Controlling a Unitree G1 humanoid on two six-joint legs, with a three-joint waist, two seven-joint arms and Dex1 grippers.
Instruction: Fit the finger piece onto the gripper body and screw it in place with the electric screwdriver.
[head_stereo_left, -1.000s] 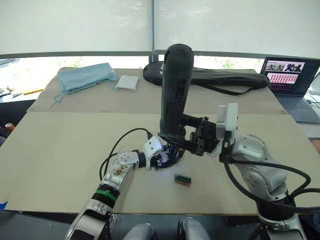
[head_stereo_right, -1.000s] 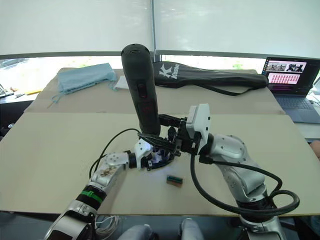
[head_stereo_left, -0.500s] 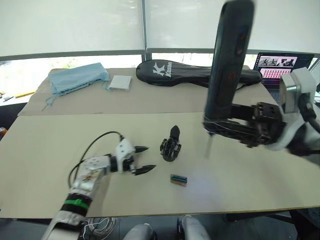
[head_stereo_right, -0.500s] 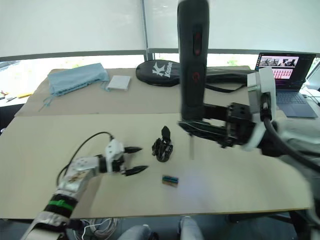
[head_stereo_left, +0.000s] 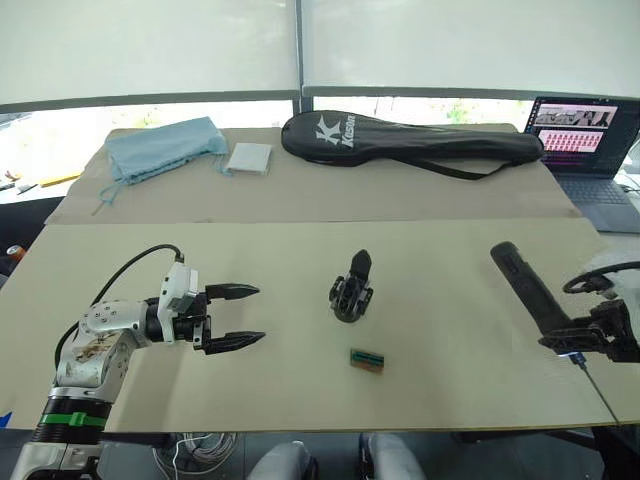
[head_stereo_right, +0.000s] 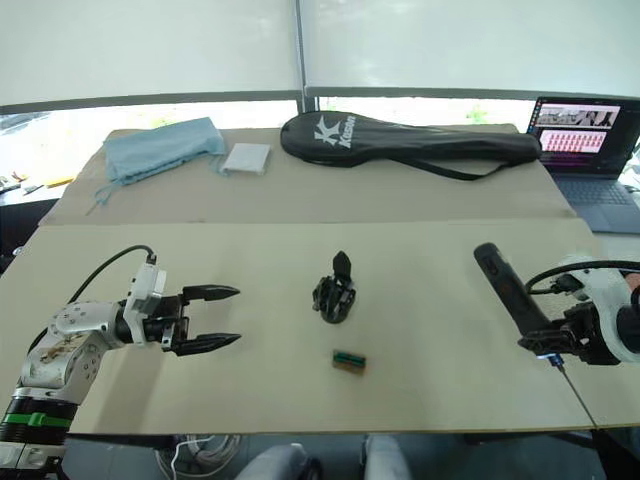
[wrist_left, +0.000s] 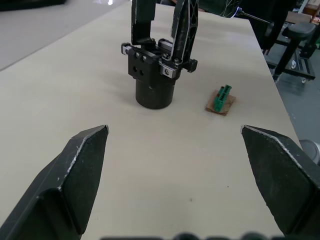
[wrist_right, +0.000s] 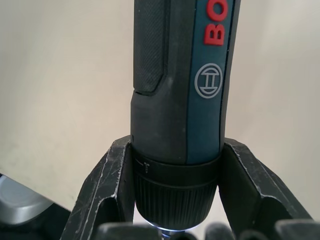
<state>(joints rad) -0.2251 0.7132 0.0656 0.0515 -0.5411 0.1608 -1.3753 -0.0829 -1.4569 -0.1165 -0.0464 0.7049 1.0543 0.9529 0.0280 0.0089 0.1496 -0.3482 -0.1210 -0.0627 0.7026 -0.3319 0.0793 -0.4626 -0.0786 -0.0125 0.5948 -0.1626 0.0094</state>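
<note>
Bare tabletop (head_stereo_left: 120, 270) lies all round the gripper body (head_stereo_left: 351, 289), open to approach from either side. Just in front of it sits a small green connector block (head_stereo_left: 367, 359) (the one nearby obstacle). Behind it, well apart, lies a racket bag (head_stereo_left: 410, 138).

The counter (head_stereo_left: 300, 400) looks like smooth, dull cardboard. The screwdriver (wrist_right: 180, 100) is dull plastic with a bumpy grip. The towel (head_stereo_left: 160, 148) is soft cloth.

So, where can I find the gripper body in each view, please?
Left eye view: gripper body at table centre, upright.
Right eye view: near the centre, just right of the middle.
Left wrist view: ahead, between the open left gripper's fingers.
Right wrist view: I cannot find it there.
Shared landmark: the small green part lying beside it.
</note>
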